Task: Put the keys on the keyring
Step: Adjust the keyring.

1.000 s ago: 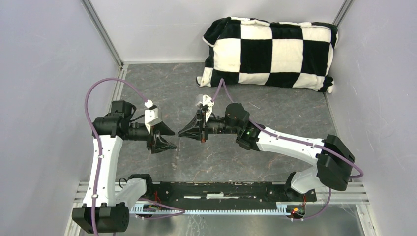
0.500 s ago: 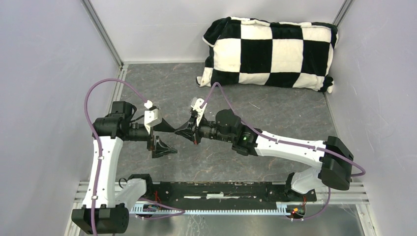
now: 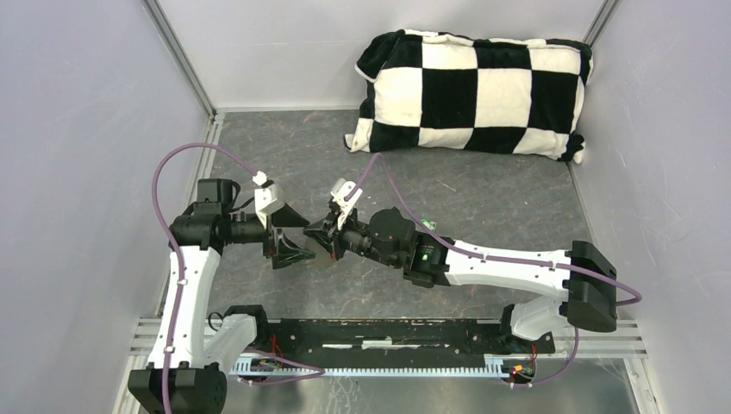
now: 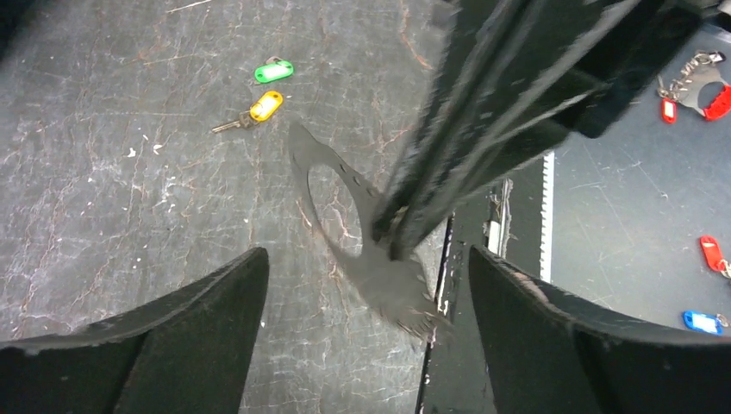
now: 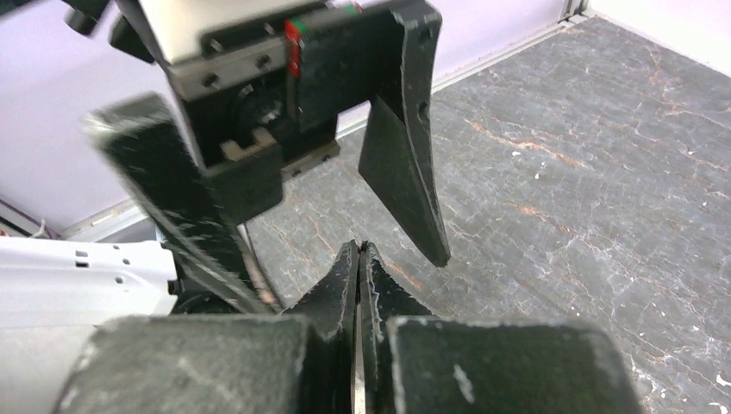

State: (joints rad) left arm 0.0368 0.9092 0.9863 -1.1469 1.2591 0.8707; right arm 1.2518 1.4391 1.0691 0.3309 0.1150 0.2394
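The keys (image 4: pixel 265 104) lie on the dark marbled table (image 4: pixel 103 198) in the upper left of the left wrist view. The green-headed key (image 4: pixel 274 70) is just above the yellow-headed key (image 4: pixel 259 109), close but apart. Left of centre in the top view, the left gripper (image 3: pixel 297 235) has its jaws spread wide. The right gripper (image 3: pixel 317 235) points its pressed-together fingers between them; whether they pinch anything cannot be told.

We see a matt, stone-veined dark grey tabletop (image 4: pixel 129 216). The small yellow-headed key (image 4: pixel 259 109) and green-headed key (image 4: pixel 274 70) have glossy plastic heads.
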